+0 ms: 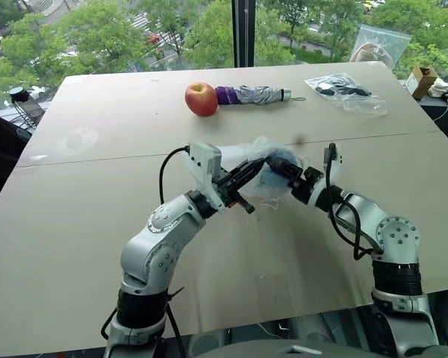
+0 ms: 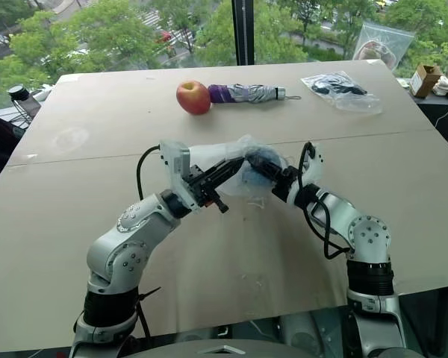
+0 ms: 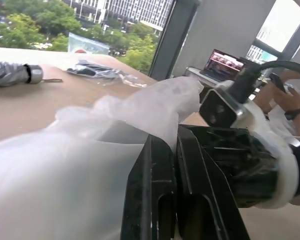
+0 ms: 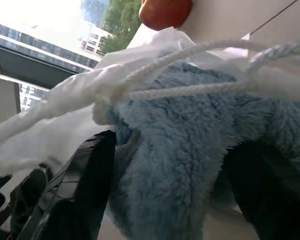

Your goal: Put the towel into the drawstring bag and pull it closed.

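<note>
The drawstring bag (image 1: 243,153), thin translucent white fabric, hangs lifted off the table between my two arms. My left gripper (image 1: 261,164) is shut on the fabric at its mouth, and the left wrist view shows the bag (image 3: 65,175) bunched against the closed black fingers (image 3: 155,195). The light-blue fluffy towel (image 4: 180,150) sits at the bag's mouth, with a white cord (image 4: 190,90) lying across it. My right gripper (image 1: 280,168) meets the bag from the right; its fingers (image 4: 75,200) stand wide apart, open, on either side of the towel.
At the table's far side lie a red apple (image 1: 201,98) and a purple-and-grey folded umbrella (image 1: 254,94). Right of them is a clear plastic bag (image 1: 345,89) holding dark items. A small cardboard box (image 1: 422,80) sits at the far right. A person's hands (image 3: 285,97) show beyond the table.
</note>
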Controlling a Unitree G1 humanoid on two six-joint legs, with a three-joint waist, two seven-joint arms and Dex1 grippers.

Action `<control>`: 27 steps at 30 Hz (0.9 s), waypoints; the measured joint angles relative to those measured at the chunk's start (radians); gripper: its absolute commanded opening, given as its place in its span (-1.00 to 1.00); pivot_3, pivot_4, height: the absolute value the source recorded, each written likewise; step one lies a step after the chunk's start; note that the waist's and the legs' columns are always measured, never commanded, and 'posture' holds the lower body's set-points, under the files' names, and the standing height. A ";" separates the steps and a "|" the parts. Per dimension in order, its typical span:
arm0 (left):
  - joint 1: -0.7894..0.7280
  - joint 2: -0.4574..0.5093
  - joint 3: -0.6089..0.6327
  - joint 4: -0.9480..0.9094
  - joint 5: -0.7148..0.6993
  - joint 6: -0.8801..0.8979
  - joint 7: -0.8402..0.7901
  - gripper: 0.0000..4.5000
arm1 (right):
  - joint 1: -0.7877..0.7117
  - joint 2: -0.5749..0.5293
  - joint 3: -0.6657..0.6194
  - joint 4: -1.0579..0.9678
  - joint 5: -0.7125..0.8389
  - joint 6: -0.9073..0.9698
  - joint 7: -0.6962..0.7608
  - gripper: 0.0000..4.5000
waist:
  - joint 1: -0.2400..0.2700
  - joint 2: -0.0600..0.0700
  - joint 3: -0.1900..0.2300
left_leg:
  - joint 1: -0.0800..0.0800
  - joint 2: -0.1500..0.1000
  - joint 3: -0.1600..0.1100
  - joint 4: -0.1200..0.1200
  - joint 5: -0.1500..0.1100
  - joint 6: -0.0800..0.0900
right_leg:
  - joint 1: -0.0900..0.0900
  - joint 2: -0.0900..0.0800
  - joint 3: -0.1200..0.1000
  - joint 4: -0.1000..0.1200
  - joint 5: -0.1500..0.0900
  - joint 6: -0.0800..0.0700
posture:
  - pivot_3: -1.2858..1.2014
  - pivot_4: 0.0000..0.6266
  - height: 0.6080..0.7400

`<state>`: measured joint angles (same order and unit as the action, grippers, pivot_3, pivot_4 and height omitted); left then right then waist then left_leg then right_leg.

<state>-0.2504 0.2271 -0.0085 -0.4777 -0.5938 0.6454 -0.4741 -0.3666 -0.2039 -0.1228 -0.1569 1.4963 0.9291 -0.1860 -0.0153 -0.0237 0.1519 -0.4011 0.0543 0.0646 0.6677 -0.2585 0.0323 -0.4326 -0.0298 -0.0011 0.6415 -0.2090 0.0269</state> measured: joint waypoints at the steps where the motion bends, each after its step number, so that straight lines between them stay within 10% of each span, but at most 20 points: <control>1: -0.001 0.002 0.000 0.004 0.000 0.000 0.000 -1.00 | 0.001 -0.012 0.000 0.000 0.000 0.006 0.012 0.48 | 0.000 0.000 0.000 | 0.000 0.000 0.000 0.000 0.000 0.000 | 0.000 0.000 0.000 0.000 0.000 0.000 | 0.03 -0.52 1.00; 6: -0.017 -0.008 0.011 0.042 -0.011 0.000 0.009 -1.00 | 0.034 -0.087 0.003 -0.018 -0.005 0.055 0.102 0.48 | 0.002 0.000 0.000 | 0.000 0.000 0.000 0.000 0.000 0.000 | 0.000 0.000 0.000 0.000 0.000 0.000 | 0.03 -0.52 1.00; 15: 0.000 0.001 -0.010 0.050 -0.031 0.008 -0.006 -1.00 | 0.047 -0.052 0.028 -0.033 -0.021 0.062 0.132 -0.98 | 0.000 0.000 0.000 | 0.000 0.000 0.000 0.000 0.000 0.000 | 0.000 0.000 0.000 0.000 0.000 0.001 | 0.03 -0.52 1.00; 27: 0.009 0.021 -0.031 0.020 -0.088 0.039 -0.040 -1.00 | -0.083 0.084 0.049 0.043 -0.112 0.016 0.129 -0.98 | -0.001 0.000 0.000 | 0.000 0.000 -0.001 0.000 0.000 0.000 | 0.000 0.000 -0.001 0.000 0.000 0.000 | 0.03 -0.52 1.00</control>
<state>-0.2409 0.2479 -0.0399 -0.4576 -0.6821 0.6844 -0.5144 -0.4495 -0.1198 -0.0738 -0.1136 1.3846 0.9448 -0.0570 -0.0160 -0.0239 0.1520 -0.4010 0.0546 0.0639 0.6674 -0.2585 0.0323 -0.4327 -0.0296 -0.0017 0.6414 -0.2092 0.0271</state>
